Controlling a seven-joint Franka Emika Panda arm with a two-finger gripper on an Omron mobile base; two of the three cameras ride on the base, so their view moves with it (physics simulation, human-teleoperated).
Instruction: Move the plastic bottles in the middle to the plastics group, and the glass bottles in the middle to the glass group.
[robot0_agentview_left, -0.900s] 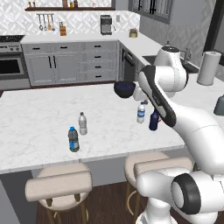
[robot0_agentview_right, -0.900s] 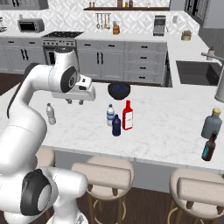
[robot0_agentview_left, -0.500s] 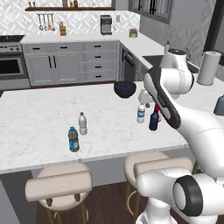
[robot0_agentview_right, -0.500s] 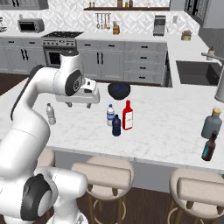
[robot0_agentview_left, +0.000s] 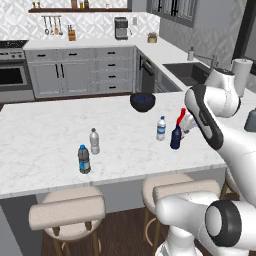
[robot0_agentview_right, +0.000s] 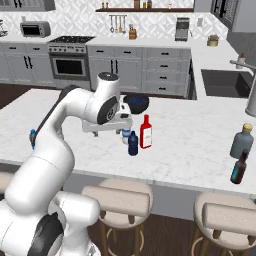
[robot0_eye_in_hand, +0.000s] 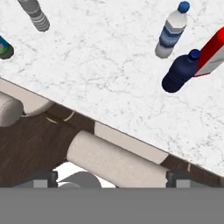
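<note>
Left base view: the water bottle (robot0_agentview_left: 161, 128) stands mid-island, with the plastics group (robot0_agentview_left: 93, 141) well apart at its eight o'clock. Right base view: the arm (robot0_agentview_right: 70, 107) hides the top of that bottle. Hand view: the gripper (robot0_eye_in_hand: 111, 178) was open a moment ago; its fingers are still spread wide (nothing between them). The bottle sits at one o'clock, so a grasp looks likely next.

Two base cameras behind the arm, left and right — sharing the island counter (robot0_agentview_left: 125, 145), hand camera looking down.
</note>
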